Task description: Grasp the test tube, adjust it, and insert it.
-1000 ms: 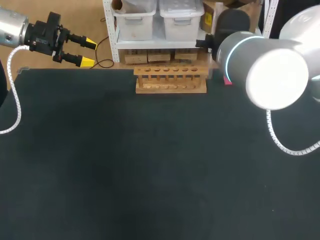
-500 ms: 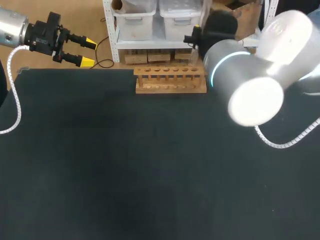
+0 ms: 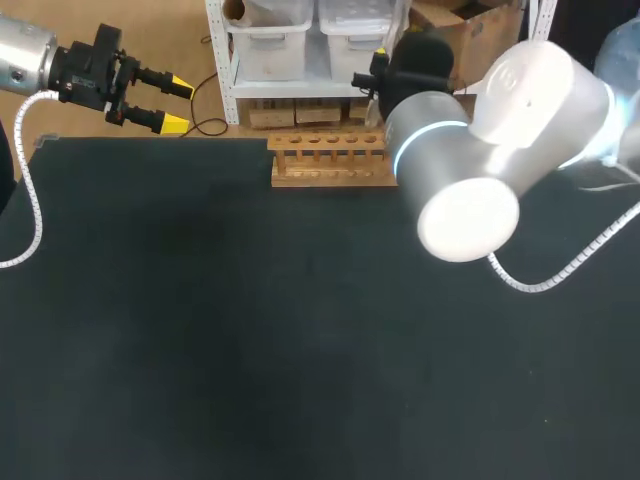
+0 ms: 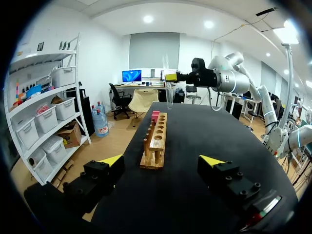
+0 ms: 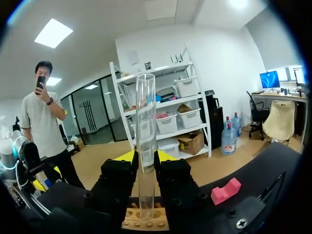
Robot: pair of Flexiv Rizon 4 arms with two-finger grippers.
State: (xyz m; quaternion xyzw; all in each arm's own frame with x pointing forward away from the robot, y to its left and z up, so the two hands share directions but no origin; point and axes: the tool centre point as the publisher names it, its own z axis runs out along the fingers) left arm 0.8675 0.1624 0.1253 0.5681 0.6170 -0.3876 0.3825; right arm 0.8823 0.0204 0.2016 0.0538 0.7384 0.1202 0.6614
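The clear test tube [image 5: 145, 146] stands upright between the yellow-tipped fingers of my right gripper [image 5: 145, 158], which is shut on it. Its lower end hangs right over the wooden rack [image 5: 145, 222]; whether it touches a hole I cannot tell. From the left wrist view the test tube [image 4: 168, 90] hangs in my right gripper [image 4: 173, 77] over the far end of the rack [image 4: 156, 141]. In the head view my right arm covers the right end of the rack [image 3: 325, 160]. My left gripper [image 3: 168, 105] stays open beyond the table's back left corner, holding nothing.
A small pink block [image 5: 225, 191] lies on the black table beside the rack, also seen as a pink block [image 4: 155, 115] at the rack's far end. The rack stands at the table's back edge [image 3: 200, 140].
My right arm has swung left along the back edge, bringing its gripper over the rack's right end. The left arm has kept still.
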